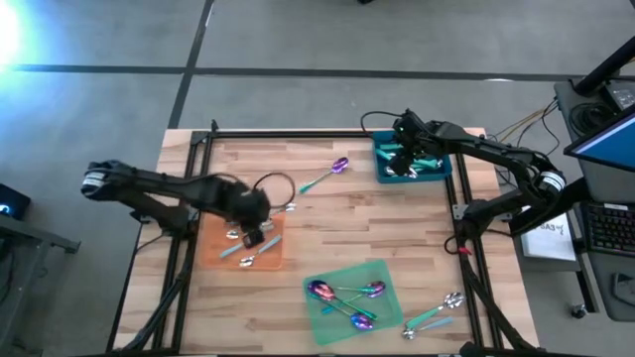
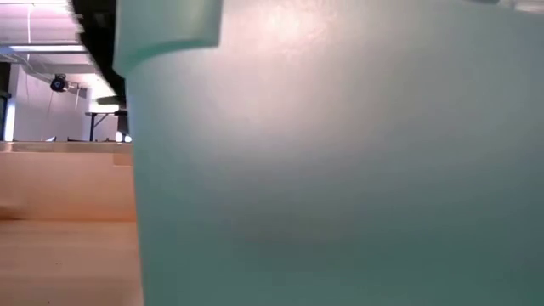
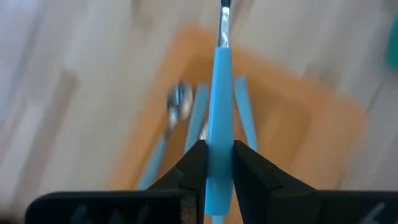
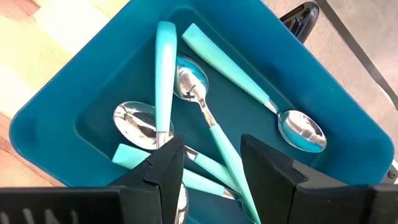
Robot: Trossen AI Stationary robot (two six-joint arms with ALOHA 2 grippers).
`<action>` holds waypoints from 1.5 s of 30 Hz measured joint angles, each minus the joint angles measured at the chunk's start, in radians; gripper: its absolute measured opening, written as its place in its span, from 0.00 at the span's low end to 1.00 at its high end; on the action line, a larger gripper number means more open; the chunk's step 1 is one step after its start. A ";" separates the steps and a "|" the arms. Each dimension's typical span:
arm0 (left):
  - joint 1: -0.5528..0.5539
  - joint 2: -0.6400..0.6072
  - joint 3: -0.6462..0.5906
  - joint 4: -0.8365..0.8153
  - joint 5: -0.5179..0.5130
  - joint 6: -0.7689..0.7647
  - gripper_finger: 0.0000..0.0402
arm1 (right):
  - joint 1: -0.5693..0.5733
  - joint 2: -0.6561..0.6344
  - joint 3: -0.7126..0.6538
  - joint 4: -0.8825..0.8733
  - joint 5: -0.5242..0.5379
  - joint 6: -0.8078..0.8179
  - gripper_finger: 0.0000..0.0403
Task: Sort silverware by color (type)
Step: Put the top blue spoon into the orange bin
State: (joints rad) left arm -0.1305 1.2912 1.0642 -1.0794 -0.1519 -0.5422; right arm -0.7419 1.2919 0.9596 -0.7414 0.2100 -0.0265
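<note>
My left gripper (image 1: 254, 236) hangs over the orange mat (image 1: 266, 256), shut on a spoon with a pale blue handle (image 3: 219, 81) and a silver head (image 3: 224, 14). Other silver-headed, pale-blue-handled spoons (image 3: 180, 106) lie on that mat. Purple-headed spoons (image 1: 347, 296) lie on the green mat (image 1: 382, 273). My right gripper (image 4: 211, 155) stands open above the teal bin (image 4: 56, 106), where several silver-headed, teal-handled spoons (image 4: 202, 102) lie. It touches none of them. My left gripper pinches the spoon's pale blue handle (image 3: 219, 134) between its two fingers, about halfway along the handle. The fingers point steeply down from above. The handle runs on past the fingertips, with the head at the far end. The spoon is clear of the orange mat.
A purple-headed spoon (image 1: 327, 176) lies on the bare wood between the mats and the bin. Two more spoons (image 1: 437, 312) lie near the table's front right corner. A black frame (image 1: 298, 133) runs round the table. The low view is filled by the green mat (image 2: 340, 170).
</note>
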 joint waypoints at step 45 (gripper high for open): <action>-0.140 -0.045 -0.241 0.926 -0.321 0.305 0.46 | 0.000 0.000 0.000 0.000 0.000 0.000 0.37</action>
State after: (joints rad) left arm -0.2703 1.2460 0.8234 -0.1535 -0.4727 -0.2377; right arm -0.7420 1.2919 0.9596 -0.7414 0.2100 -0.0265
